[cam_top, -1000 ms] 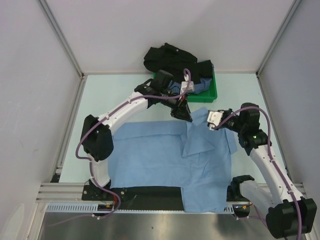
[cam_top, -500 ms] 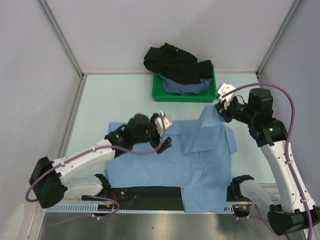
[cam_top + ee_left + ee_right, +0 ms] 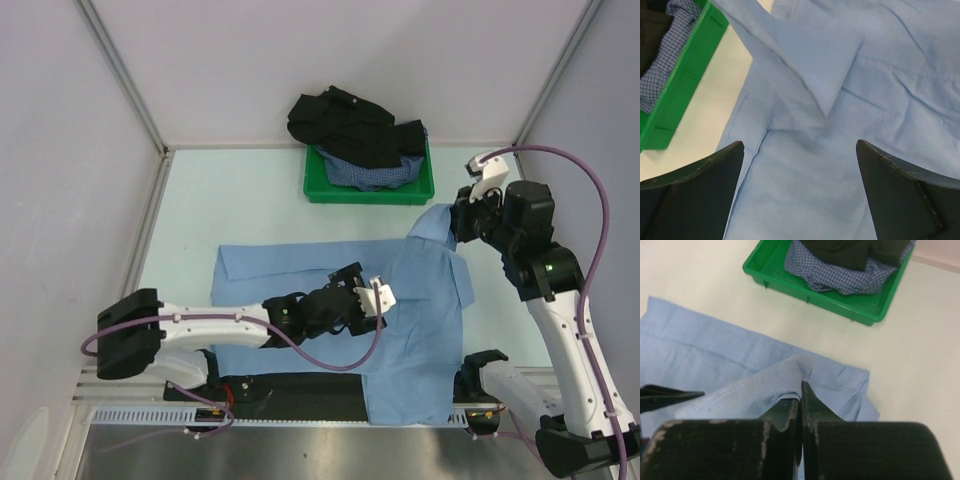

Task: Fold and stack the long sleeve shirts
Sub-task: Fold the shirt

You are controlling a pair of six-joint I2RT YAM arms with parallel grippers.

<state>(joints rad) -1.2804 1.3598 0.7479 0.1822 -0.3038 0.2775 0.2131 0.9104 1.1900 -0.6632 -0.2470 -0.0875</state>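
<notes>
A light blue long sleeve shirt [image 3: 300, 275] lies spread on the table, its lower part hanging off the near edge. My right gripper [image 3: 458, 220] is shut on a raised corner of this shirt [image 3: 740, 390] at the back right; the cloth drapes over the closed fingertips [image 3: 799, 396]. My left gripper [image 3: 375, 300] hovers open over the middle of the shirt [image 3: 880, 75], with only flat cloth between its wide-apart fingers [image 3: 695, 195]. A black shirt [image 3: 345, 120] and a fine-checked shirt [image 3: 375, 172] are heaped in the green tray [image 3: 318, 190].
The green tray [image 3: 805, 294] stands at the back centre, the black shirt spilling over its far rim towards the wall. Grey walls close in both sides and the back. Bare table shows left of the shirt and between the shirt and the tray [image 3: 687, 75].
My left gripper let go of the shirt near the tray, opened wide and swung down to the shirt's middle. My right gripper carried its corner up and to the back right, unfolding the flap.
</notes>
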